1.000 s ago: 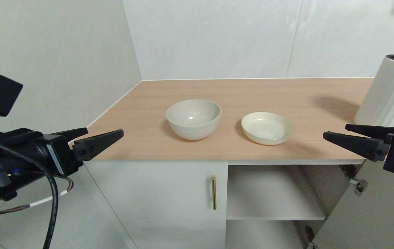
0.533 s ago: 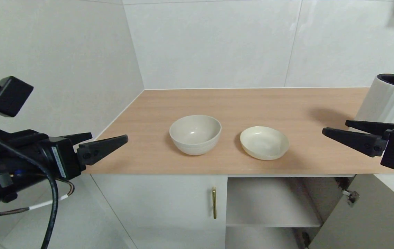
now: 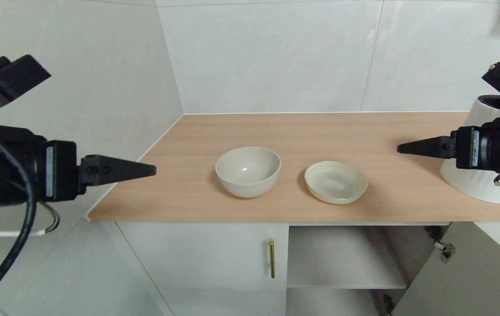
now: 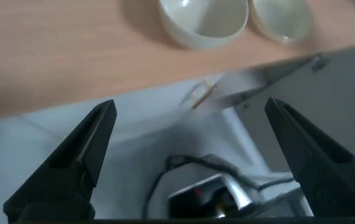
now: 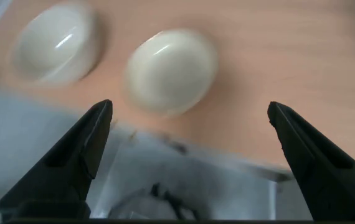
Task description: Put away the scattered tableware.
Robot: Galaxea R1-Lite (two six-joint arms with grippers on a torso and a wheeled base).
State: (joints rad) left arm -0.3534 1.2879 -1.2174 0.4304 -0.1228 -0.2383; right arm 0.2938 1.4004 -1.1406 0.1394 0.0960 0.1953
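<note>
Two open, empty grippers flank the dishes. The left gripper [image 3: 150, 169] is nearer the bowl [image 3: 248, 171], the right gripper [image 3: 403, 149] nearer the plate [image 3: 336, 181]. The open cupboard [image 3: 342, 254] lies just below the plate. Both dishes sit upright and slightly apart on the counter [image 3: 302, 131], so the right arm probably suits the plate.
</note>
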